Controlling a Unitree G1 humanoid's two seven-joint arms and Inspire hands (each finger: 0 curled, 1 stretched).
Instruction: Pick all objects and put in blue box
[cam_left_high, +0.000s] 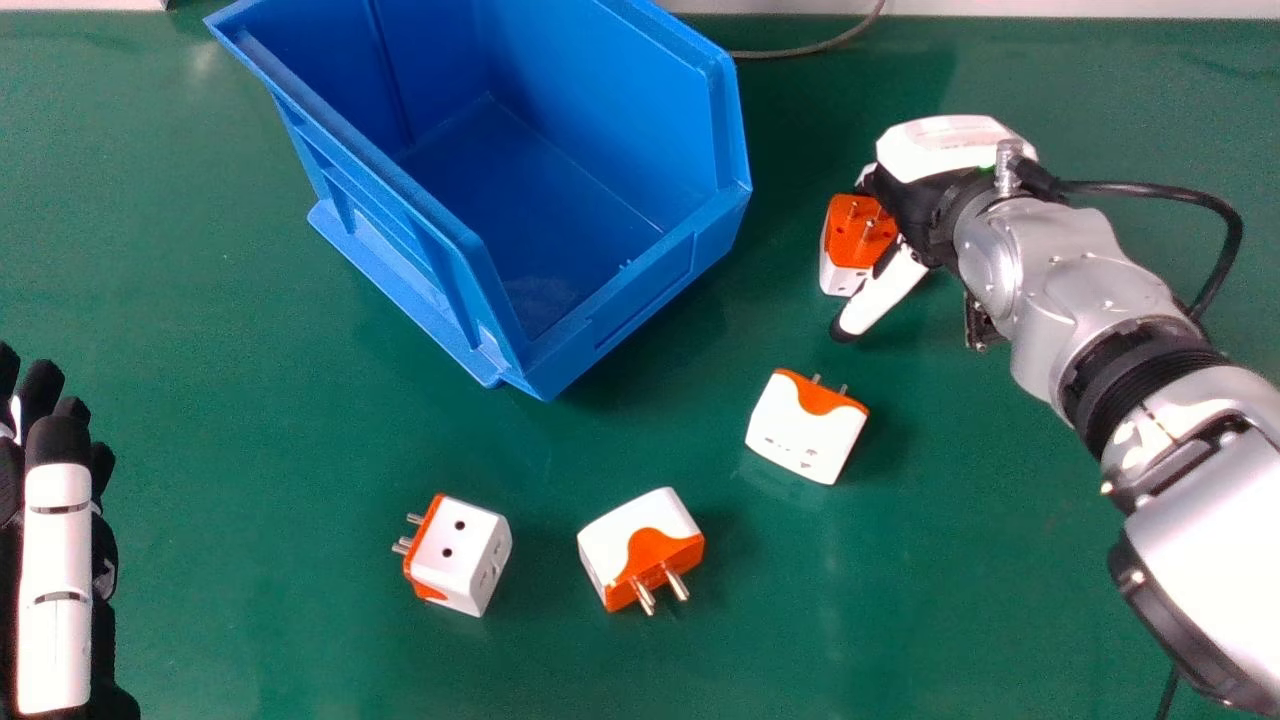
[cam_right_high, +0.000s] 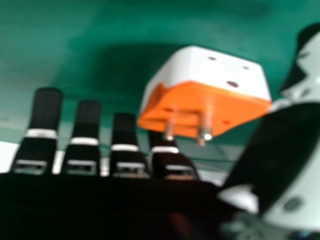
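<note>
Well, the blue box (cam_left_high: 640, 288) is standing to the left of the right hand (cam_left_high: 942, 150), so a low carry could be catching its wall; too little lift would be causing that. The nearest loose adapter (cam_left_high: 803, 432) is lying close to the thumb (cam_left_high: 884, 298) and could be getting knocked if the hand is dipping towards the robot. The plug adapter (cam_left_high: 858, 240) at the hand is seemingly resting on the green table (cam_left_high: 220, 450), its prongs (cam_right_high: 205, 127) pointing up; uneven closing could be tipping it, and off-centre pressure could be making it slip.

The right arm (cam_left_high: 1060, 275) is slanting in from the right edge, its hand hanging low, back upward. Its fingers are extending nearly straight, slightly apart, not clamping; the thumb is lying opposite, with the adapter between. Whether they're touching it, I can't tell. The left hand (cam_left_high: 58, 580) is idling at the left edge.
</note>
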